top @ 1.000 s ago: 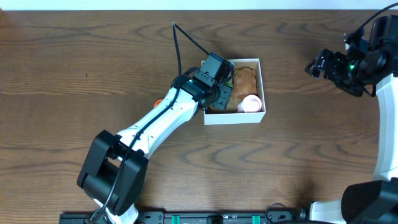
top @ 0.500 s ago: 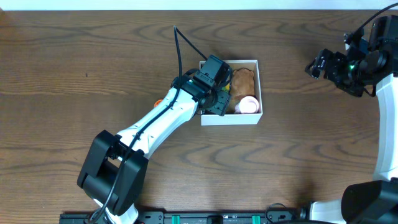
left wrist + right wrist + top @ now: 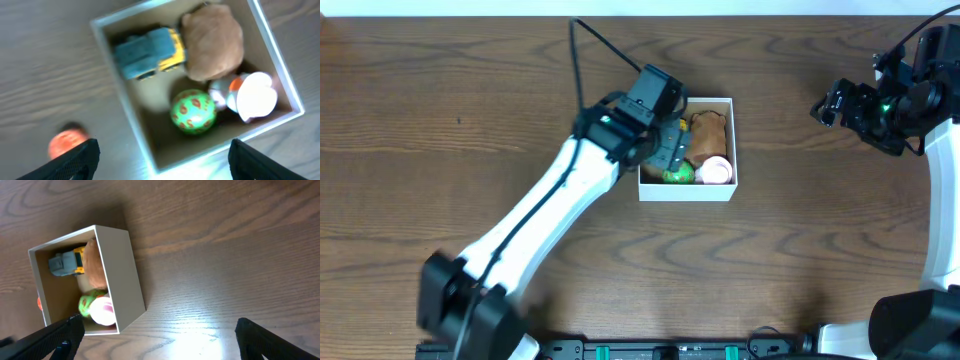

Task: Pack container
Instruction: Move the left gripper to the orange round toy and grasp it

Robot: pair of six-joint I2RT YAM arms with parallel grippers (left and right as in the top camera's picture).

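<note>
The container (image 3: 724, 191) is a square white box with a tan inside, at mid-table. It also shows in the left wrist view (image 3: 118, 95) and the right wrist view (image 3: 120, 265). Inside lie a blue and yellow toy truck (image 3: 147, 53), a brown plush (image 3: 212, 42), a green ball (image 3: 193, 111) and a white and pink toy (image 3: 252, 96). My left gripper (image 3: 160, 162) is open and empty above the box's left side. My right gripper (image 3: 157, 335) is open and empty, far right of the box.
A small orange object (image 3: 64, 141) lies on the wooden table just left of the box. The right arm (image 3: 880, 105) hovers at the table's far right edge.
My left gripper has lifted and pulled back to the left from inside the box. The green ball now lies uncovered in the box, and the box has shifted slightly left. The right arm has not moved.
</note>
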